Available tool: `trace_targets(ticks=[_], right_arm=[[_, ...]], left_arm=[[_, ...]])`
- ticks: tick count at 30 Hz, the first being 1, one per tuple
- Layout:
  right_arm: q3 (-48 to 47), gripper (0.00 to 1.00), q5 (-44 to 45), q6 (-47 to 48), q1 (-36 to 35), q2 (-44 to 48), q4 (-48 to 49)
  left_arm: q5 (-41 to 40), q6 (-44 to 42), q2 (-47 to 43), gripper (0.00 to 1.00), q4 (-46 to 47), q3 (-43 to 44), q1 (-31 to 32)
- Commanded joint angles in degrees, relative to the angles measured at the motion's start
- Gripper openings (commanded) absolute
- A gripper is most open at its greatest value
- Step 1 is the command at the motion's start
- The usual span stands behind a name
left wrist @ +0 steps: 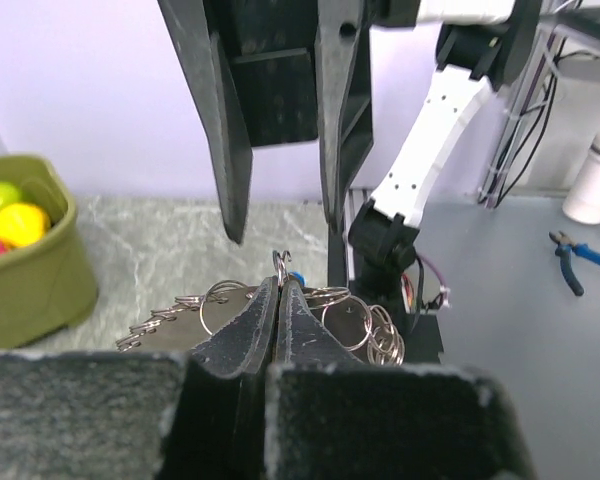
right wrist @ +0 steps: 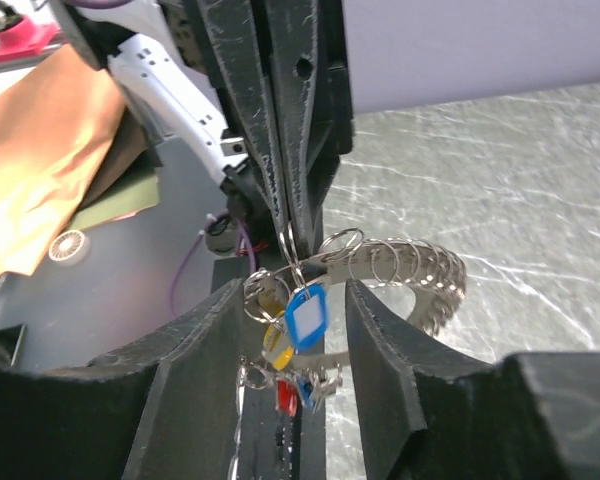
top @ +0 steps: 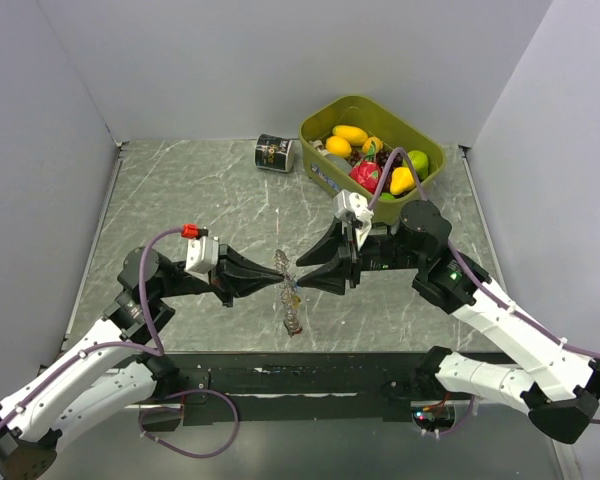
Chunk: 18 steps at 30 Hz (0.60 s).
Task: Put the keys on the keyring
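The large silvery coiled-metal keyring [right wrist: 420, 270], with tiny silver keys [right wrist: 305, 315] on coloured plastic tags dangling beneath, hangs above the grey marbled table [top: 180, 190]. My left gripper [left wrist: 279, 290] pinches its wire loop, and my right gripper [right wrist: 298, 292] is open just beside it.

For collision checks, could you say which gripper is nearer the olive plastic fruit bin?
Right. From above, the right gripper is below-left of the bin; the left gripper, farther left.
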<state>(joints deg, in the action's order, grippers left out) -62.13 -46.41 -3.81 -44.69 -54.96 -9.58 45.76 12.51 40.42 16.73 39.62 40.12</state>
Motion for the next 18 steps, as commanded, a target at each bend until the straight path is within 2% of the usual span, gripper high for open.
trace_targets(ticks=[1, 2, 13, 16, 18], right_arm=[[-0.3, 0.49, -3.9, -0.8, 0.3, -0.3, 4.0], [-0.3, 0.45, -4.0, -0.9, 0.4, -0.5, 4.1], [-0.5, 0.41, -5.3, -2.6, 0.3, -2.6, 6.3], [-0.6, 0.33, -5.5, -3.0, 0.4, -2.8, 6.6], [-0.7, 0.22, -5.4, -3.0, 0.4, -2.9, 6.3]], left_arm=[[1.6, 3.5, -0.8, 0.01, 12.0, -0.3, 0.2], [1.7, 3.6, -0.8, 0.01, 12.1, -0.3, 0.2], [3.5, 3.1, 0.0, 0.01, 9.7, 1.3, 0.2], [3.4, 3.0, 0.0, 0.01, 9.4, 1.3, 0.1], [3.4, 2.8, -0.1, 0.01, 9.4, 1.3, 0.2]])
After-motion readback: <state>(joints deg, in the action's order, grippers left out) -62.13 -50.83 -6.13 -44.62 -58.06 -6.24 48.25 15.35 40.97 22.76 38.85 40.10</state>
